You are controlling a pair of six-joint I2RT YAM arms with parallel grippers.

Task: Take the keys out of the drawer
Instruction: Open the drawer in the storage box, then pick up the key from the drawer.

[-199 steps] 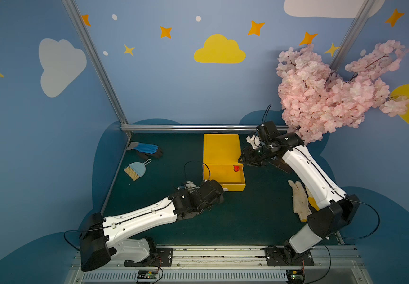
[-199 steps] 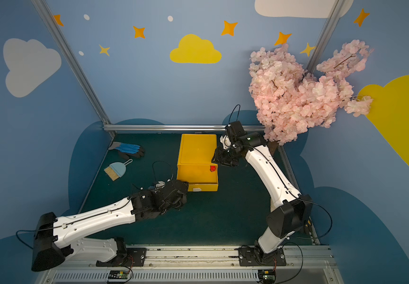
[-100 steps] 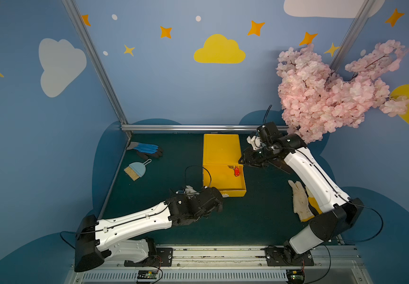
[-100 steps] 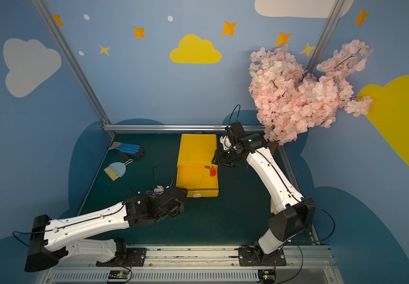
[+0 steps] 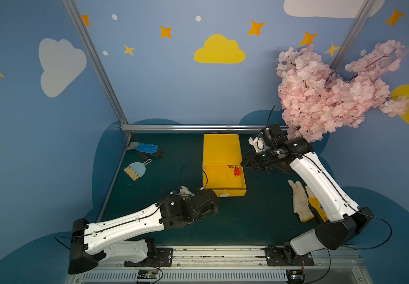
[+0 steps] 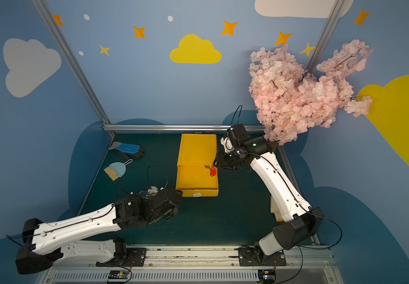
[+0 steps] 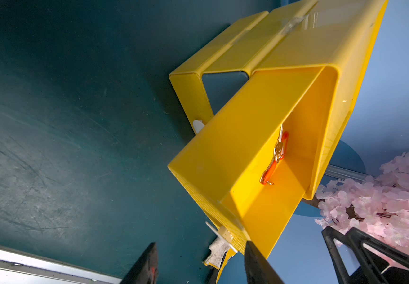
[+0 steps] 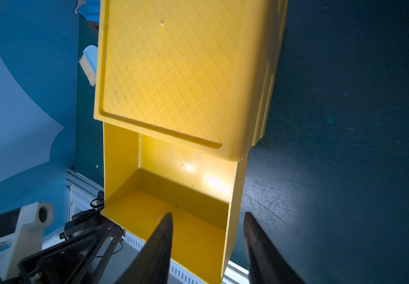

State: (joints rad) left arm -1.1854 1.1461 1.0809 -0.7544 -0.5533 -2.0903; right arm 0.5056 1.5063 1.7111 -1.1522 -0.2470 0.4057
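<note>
The keys [image 5: 235, 169], thin metal on a glossy orange-red tag [image 7: 271, 172], lie at the 1 o'clock corner of the pulled-out drawer [image 5: 235, 192], smooth yellow plastic with straight walls. Your right tool [image 5: 243, 164] hovers at their 3 o'clock, jaws apart, empty: backing away, I'd say. Next, dip your left tool over the wall and pinch the tag; flat metal will likely slip. Your left tool [image 7: 199, 246] sits open at the drawer's 7 o'clock, over the matte green worktop [image 5: 260, 221].

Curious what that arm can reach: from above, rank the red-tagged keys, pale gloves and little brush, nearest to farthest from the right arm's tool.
1. Red-tagged keys, in the drawer beside the right tool.
2. Pale gloves, on the mat, right side.
3. Little brush, left side, beyond the drawer.
</note>
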